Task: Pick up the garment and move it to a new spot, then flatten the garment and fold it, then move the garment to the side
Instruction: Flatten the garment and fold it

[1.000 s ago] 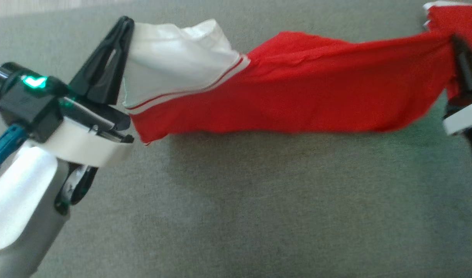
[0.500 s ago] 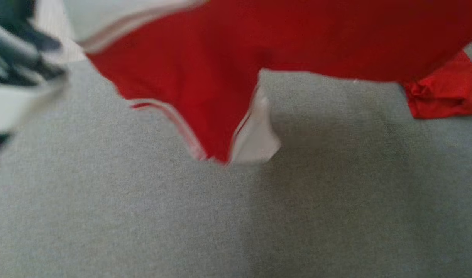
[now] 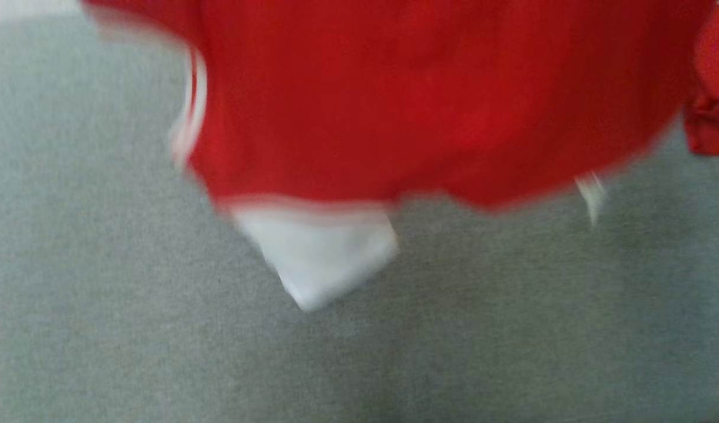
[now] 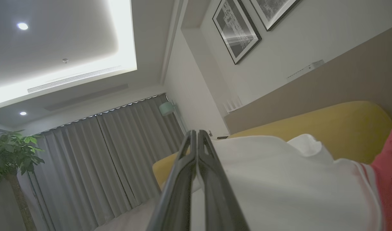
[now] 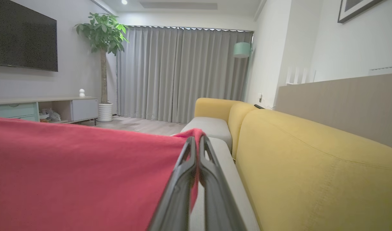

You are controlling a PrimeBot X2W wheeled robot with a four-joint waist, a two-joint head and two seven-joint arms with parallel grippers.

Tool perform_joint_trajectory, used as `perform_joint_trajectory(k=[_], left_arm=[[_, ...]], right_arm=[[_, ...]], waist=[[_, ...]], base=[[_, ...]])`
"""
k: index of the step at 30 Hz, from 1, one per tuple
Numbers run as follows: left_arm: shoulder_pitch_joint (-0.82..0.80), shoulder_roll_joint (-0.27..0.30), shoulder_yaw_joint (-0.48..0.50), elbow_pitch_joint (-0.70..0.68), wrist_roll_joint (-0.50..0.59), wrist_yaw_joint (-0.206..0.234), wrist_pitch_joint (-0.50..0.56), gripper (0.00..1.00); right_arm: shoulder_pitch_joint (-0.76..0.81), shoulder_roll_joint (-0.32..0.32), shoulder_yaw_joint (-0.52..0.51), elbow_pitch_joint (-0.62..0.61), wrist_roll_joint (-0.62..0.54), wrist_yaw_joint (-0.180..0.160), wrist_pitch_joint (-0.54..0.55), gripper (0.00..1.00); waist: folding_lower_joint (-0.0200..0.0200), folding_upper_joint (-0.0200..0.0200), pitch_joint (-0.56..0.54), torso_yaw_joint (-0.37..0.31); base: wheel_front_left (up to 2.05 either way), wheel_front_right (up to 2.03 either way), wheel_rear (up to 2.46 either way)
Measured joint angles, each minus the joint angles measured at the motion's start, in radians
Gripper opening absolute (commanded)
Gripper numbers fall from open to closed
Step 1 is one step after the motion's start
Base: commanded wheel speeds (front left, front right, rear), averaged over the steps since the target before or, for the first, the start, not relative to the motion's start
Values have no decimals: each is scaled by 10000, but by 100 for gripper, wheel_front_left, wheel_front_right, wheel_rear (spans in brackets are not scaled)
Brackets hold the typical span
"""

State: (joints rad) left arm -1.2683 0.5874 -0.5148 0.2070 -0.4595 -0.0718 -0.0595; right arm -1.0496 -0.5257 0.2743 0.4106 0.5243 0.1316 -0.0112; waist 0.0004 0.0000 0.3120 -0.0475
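The yellow-backed sofa takes up the lower right of the right wrist view, and its grey seat spreads under everything in the head view. Above that seat hangs the garment, a red top with white sleeves, stretched between the two arms and raised so that its lower edge dangles. The head view is blurred, so I cannot tell whether any of the hem touches the seat. The left pincer is clamped tight on the white part of the cloth at one end, fingers pressed together. The right pincer is closed the same way on a red edge at the other end. One white sleeve droops lowest, and thin white trim runs along a seam. As I judge it, the pick-up is done and the carry to a new spot is in hand; laying it down, flattening, folding and moving it aside are all left to do
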Motion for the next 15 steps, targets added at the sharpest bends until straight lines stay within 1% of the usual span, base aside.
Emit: perform_joint_trajectory(k=[3,6,8,12,13,15], left_arm=[[-1123,-391,-2,775,385,-8,-627,0],[-2072,-688,-2,1214,476,-184,-1172,0],[-2451,-763,-33,1388,474,-330,-1440,0],[-2334,-671,-336,1296,282,-445,-1636,0],[-2119,-637,-395,1193,148,-516,-1682,0],[-1376,-598,-477,823,-343,-518,-1722,0]], right_arm=[[-891,63,150,583,-255,0,-788,0],[-1566,48,224,932,-518,0,-1601,0],[-1816,19,253,1116,-593,0,-1929,0],[-1845,-201,556,1415,-698,0,-2196,0],[-1808,-230,598,1492,-713,0,-2217,0],[-1584,-242,633,1639,-725,0,-2320,0]], waist=[[1,0,519,126],[1,0,907,259],[0,0,1066,346],[-3,0,1205,507],[-3,0,1221,533],[-3,0,1243,587]], base=[[0,0,0],[0,0,0],[0,0,0],[0,0,0],[0,0,0],[0,0,0]])
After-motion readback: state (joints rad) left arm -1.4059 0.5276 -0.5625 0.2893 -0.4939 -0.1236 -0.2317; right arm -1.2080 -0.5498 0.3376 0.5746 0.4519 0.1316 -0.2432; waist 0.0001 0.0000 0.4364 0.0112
